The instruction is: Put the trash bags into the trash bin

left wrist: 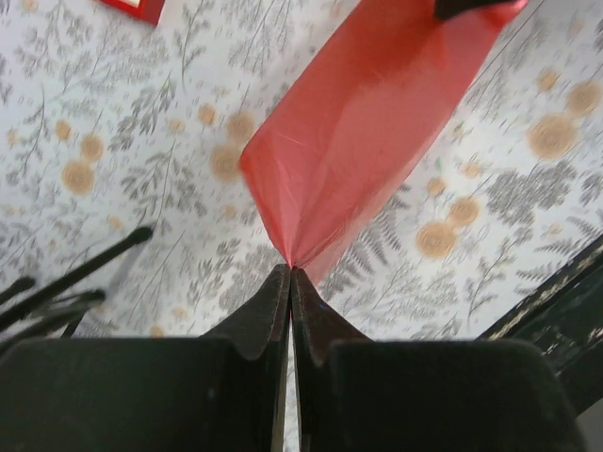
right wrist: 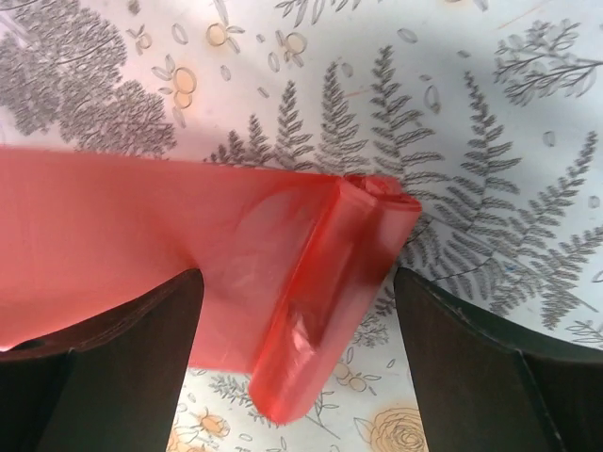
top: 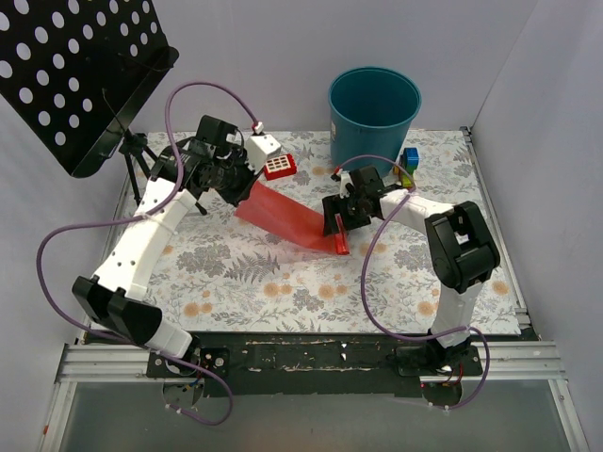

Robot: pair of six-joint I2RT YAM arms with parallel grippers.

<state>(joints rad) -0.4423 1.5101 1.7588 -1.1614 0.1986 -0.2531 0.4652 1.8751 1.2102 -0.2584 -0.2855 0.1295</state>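
The trash bags are a strip of translucent red film unrolled across the floral table mat, ending in a rolled part. My left gripper is shut on the strip's far-left corner; the film fans out from its closed fingertips. My right gripper stands open over the roll, one finger over the flat film and the other beside the roll, neither visibly touching it. The trash bin, a teal bucket, stands upright at the back, apart from both grippers.
A small red block with a white grid lies near the left gripper. Small coloured blocks sit right of the bin. A black perforated music stand on a tripod overhangs the back left.
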